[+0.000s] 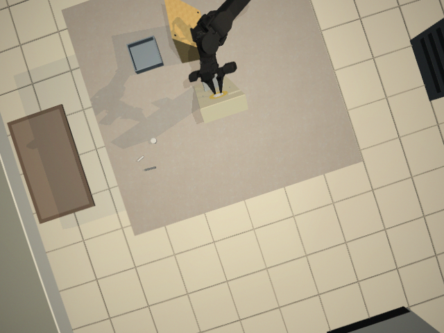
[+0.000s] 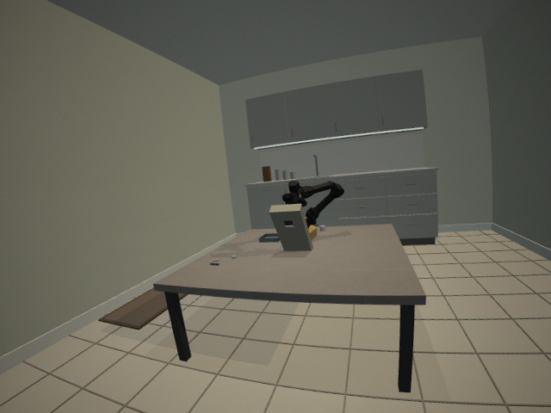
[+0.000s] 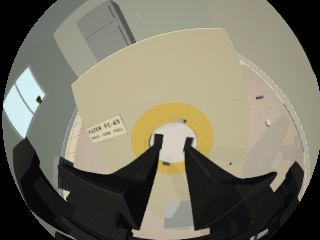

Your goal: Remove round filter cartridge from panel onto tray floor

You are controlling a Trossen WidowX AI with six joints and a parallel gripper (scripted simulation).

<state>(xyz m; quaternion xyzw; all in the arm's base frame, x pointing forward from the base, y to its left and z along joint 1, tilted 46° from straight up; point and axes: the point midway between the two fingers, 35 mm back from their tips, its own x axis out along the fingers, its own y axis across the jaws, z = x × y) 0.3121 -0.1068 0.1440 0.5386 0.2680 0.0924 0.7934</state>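
The beige service panel (image 1: pixel 229 106) (image 2: pixel 291 231) (image 3: pixel 167 67) stands tilted on the table. The round filter cartridge (image 1: pixel 219 95) (image 3: pixel 172 155) sits flush in its face, pale with a yellow ring (image 3: pixel 142 139) around it. My gripper (image 1: pixel 216 89) (image 3: pixel 172 148) is right at the cartridge, its two black fingertips a narrow gap apart on the cartridge face, about where the slots are. The slots themselves are hidden by the fingertips. Nothing is clamped between the fingers. The blue-grey tray (image 1: pixel 132 58) (image 2: pixel 268 238) lies empty on the table to the left of the panel.
A small white disc (image 1: pixel 153 140), a white pin (image 1: pixel 140 158) and a grey pin (image 1: pixel 150 168) lie on the table in front of the tray. A yellow block is behind the panel. A brown mat (image 1: pixel 50 163) lies on the floor.
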